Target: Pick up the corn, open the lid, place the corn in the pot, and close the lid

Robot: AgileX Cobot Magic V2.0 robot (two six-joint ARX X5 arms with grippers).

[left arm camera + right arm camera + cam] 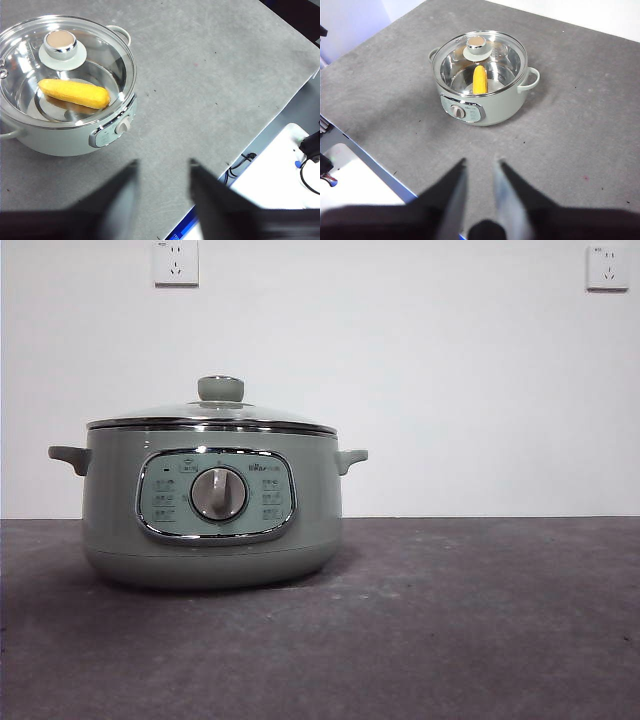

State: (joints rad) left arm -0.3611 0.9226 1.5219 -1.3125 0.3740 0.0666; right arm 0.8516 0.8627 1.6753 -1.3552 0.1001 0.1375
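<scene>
While the lid [212, 416] sits squarely on the pot [210, 530], the corn [74, 93] lies flat on the pot's shiny steel floor, seen through the glass from both wrist views. One pot, one lid, one cob of corn — nothing else stands on the desk [480, 620], whose top is a dark grey, slightly rough and scuffed surface.

The pot is round and squat, sage-green with a smooth matt skin, and has two small stubby handles, one on each side. On its front is a rounded panel framed in chrome, with a single silver dial [218, 493] in the middle and pale markings around it. The lid is a shallow dome of clear glass bound by a bright steel rim; its one round knob [220, 388] is sage-green on the sides.

The corn is oblong, glossy and orange-yellow, lying near the middle of the pot, just under the lid's knob.

Both hands hang well away from the pot, above the desk. The left hand [162, 172] has its two black jaws spread apart with nothing between them; the right hand [480, 172] shows a narrower gap — also holding nothing.

Behind the pot, two white wall sockets [176, 262] sit high on a plain white wall.
</scene>
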